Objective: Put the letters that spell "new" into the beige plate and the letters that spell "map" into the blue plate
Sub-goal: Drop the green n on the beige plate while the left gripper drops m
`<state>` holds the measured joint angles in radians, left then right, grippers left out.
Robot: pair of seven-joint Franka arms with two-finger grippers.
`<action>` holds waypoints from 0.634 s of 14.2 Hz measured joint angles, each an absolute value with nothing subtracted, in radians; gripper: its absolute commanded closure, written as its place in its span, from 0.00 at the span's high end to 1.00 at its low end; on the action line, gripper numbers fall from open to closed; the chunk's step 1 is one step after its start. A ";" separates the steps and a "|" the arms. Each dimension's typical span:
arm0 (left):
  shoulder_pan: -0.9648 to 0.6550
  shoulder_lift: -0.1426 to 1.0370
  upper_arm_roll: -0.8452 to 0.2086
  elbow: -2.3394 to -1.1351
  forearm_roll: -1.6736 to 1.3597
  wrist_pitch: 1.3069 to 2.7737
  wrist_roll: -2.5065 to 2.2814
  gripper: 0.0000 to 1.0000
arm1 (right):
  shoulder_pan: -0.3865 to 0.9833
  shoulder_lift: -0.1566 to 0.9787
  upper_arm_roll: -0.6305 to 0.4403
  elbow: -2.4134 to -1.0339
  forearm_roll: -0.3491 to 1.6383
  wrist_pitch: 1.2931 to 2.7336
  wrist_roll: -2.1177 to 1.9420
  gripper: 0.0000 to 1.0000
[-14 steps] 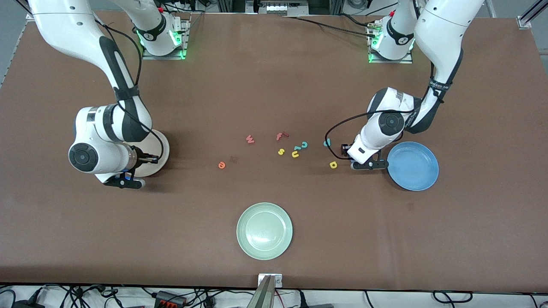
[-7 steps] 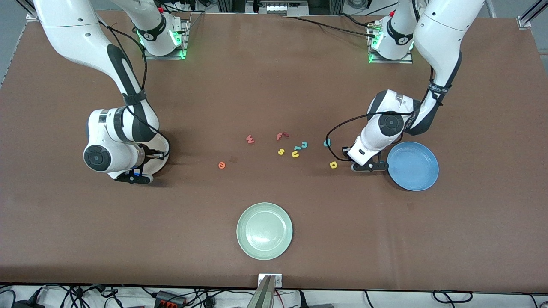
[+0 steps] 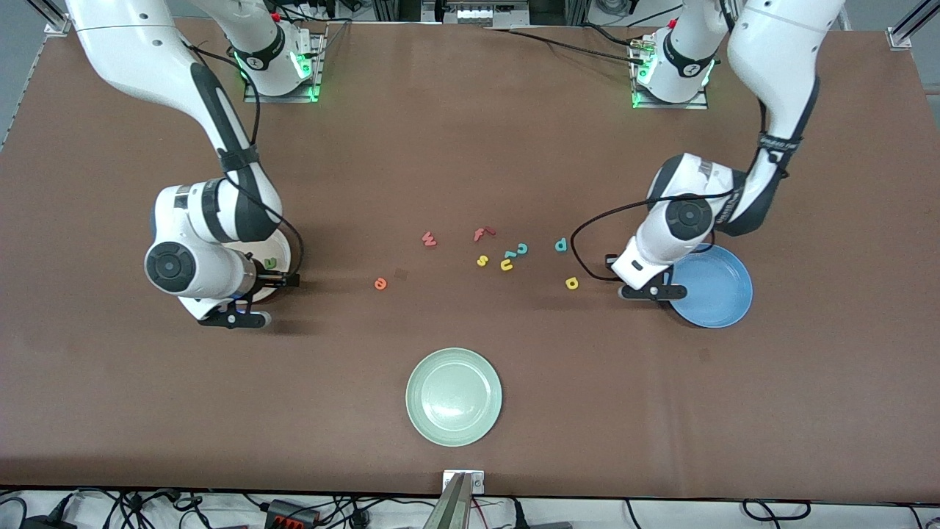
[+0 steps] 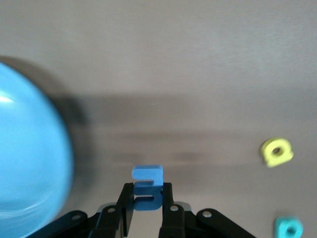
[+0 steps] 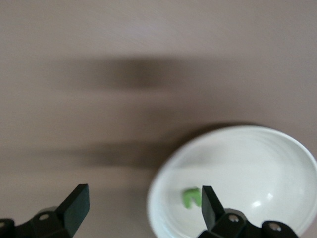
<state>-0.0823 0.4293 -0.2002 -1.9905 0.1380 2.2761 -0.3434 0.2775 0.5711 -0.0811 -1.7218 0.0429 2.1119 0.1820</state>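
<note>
Left gripper (image 4: pixel 146 210): fingers gripping the blue m (image 4: pixel 147 187) beside the blue plate (image 3: pixel 716 294).
Right gripper (image 5: pixel 141 208): fingers standing open over the beige plate (image 5: pixel 277 163) holding the green n (image 5: pixel 191 197).

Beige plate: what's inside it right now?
The green n lies in the beige plate, with the open right gripper over the plate's rim. In the front view the right arm covers most of the plate, so that part stays unseen there.

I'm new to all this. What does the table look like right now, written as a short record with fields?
left gripper: shut on the blue m, beside the blue plate
right gripper: open, above the beige plate
green n: lying in the beige plate
orange e, red w, yellow a, teal p: on the table
</note>
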 measured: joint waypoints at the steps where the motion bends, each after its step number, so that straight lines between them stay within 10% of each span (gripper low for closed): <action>1: -0.055 0.408 -0.199 -1.967 0.139 2.219 -0.283 0.09 | 0.298 0.582 -0.079 -1.716 0.043 2.138 0.184 1.00; 6: 0.089 0.417 -0.195 -1.964 0.337 2.192 -0.106 0.15 | 0.393 0.654 -0.072 -1.710 0.043 2.277 0.185 1.00; 9: 0.117 0.478 -0.199 -1.974 0.371 2.255 -0.107 1.00 | 0.404 0.666 -0.021 -1.705 0.044 2.343 0.186 0.96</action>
<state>0.1174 0.4781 -0.1991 -1.9744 0.3705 2.2555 -0.1069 0.4044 0.6658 -0.0207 -1.7046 0.0437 2.3431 0.1860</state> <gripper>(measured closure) 0.687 0.004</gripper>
